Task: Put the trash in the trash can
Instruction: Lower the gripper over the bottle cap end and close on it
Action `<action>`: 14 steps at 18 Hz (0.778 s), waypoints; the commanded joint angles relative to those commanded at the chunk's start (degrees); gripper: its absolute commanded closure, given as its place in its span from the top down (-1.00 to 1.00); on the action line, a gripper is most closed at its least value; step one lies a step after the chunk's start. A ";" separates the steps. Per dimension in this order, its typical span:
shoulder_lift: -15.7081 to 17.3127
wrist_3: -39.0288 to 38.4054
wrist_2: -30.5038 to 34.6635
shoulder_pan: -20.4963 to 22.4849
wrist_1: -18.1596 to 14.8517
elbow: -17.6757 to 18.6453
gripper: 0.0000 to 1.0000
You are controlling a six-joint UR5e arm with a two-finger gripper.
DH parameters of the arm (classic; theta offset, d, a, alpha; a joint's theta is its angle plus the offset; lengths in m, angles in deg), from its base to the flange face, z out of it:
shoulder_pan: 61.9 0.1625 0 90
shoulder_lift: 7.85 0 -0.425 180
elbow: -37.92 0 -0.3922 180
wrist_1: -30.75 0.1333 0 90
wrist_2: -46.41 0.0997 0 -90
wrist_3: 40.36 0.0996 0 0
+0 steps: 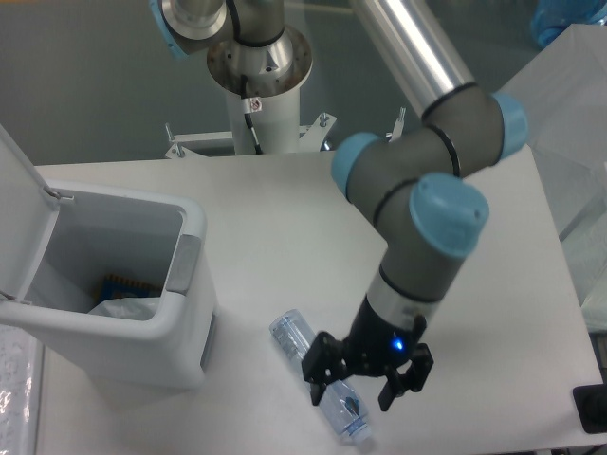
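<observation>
Table point(285, 204): a white surface with a rounded far corner, bearing the bin at its left and the bottle near its front edge.

Trash can point(166, 327): a white boxy bin stood at the left of the table, with its hinged lid point(19, 223) raised and leaning away to the left. A grey handle panel point(182, 265) sat on the inner right wall just under the rim.

Bin contents: pale crumpled material point(123, 308) and a small item with a blue and orange edge point(123, 283) lay at the bottom. Whether the pale material was a plastic wrapper could not be told.

Bottle point(294, 336): a clear plastic bottle lay on its side on the table, to the right of the bin and apart from it. It ran diagonally from upper left to lower right, and its lower right end point(353, 428) was near the front edge of the table.

Arm point(427, 223): grey tube sections with light blue joint caps descended from the top of the frame to the wrist, which showed a small blue light point(398, 345).

Gripper point(350, 391): the black two-finger tool was lowered over the middle of the bottle. Its fingers point(317, 387) were spread apart, well above the bottle, and not pressed against it. The bottle rested on the table, not lifted.

Base point(258, 66): the arm's white pedestal stood behind the far edge of the table.
</observation>
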 joint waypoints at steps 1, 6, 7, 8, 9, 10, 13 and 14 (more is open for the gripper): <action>-0.79 -0.71 0.96 -0.09 -0.09 -0.70 1.00; -6.33 -3.96 7.37 -2.28 -7.72 -7.37 1.00; -7.12 -4.05 8.61 -2.55 -9.21 -8.25 1.00; -7.73 -4.66 9.57 -2.73 -10.10 -8.96 1.00; -8.26 -5.54 9.85 -2.73 -10.37 -9.84 1.00; -8.88 -6.77 9.94 -2.73 -10.46 -10.80 1.00; -11.42 -10.20 11.95 -2.99 -10.55 -13.62 1.00; -12.13 -10.81 13.44 -3.34 -11.16 -14.49 1.00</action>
